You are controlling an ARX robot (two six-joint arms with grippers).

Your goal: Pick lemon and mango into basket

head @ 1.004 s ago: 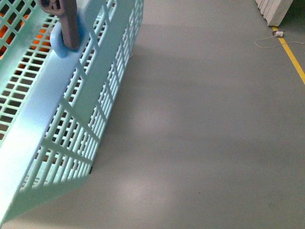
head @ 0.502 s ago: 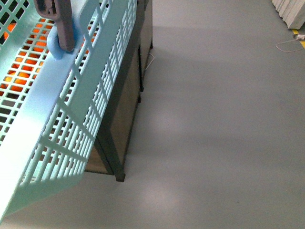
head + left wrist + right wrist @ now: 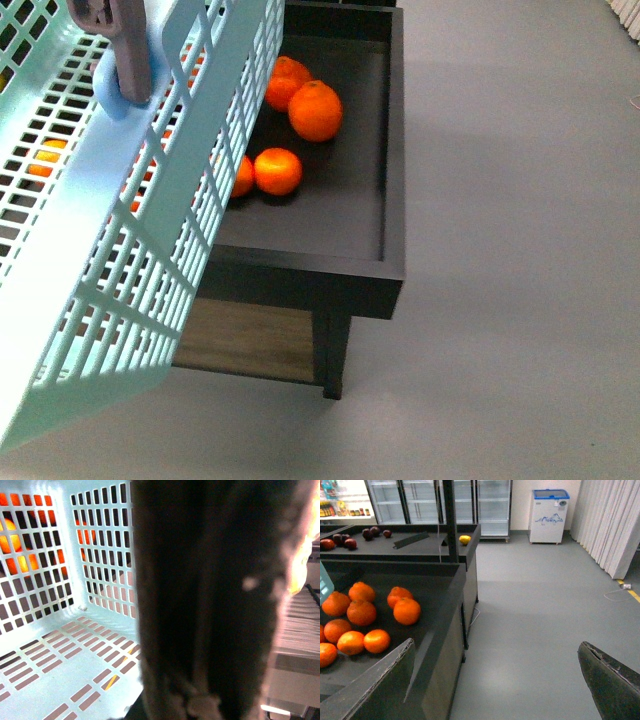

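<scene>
The pale teal basket [image 3: 150, 210] hangs tilted at the left of the front view, its brown handle [image 3: 128, 45] rising out of the top. In the left wrist view my left gripper [image 3: 195, 695] is shut on that handle, a dark blur filling most of the picture, with the basket's slotted floor [image 3: 60, 650] behind it. My right gripper [image 3: 495, 690] stands open over grey floor beside the fruit stand, nothing between its fingers [image 3: 375, 685]. A small yellow lemon [image 3: 464, 540] lies on the far dark shelf. The mango is out of view.
Several orange tangerines [image 3: 315, 110] lie in a dark tray stand [image 3: 392, 210] partly under the basket. Dark red fruits [image 3: 340, 540] sit on the back shelf. Glass fridges [image 3: 440, 500], a chest freezer [image 3: 547, 515] and a curtain [image 3: 615, 525] line the far walls.
The front view has swung left: the dark stand with tangerines now shows beneath the basket, where a second ago only the stand's side showed. The basket still hangs from its handle.
</scene>
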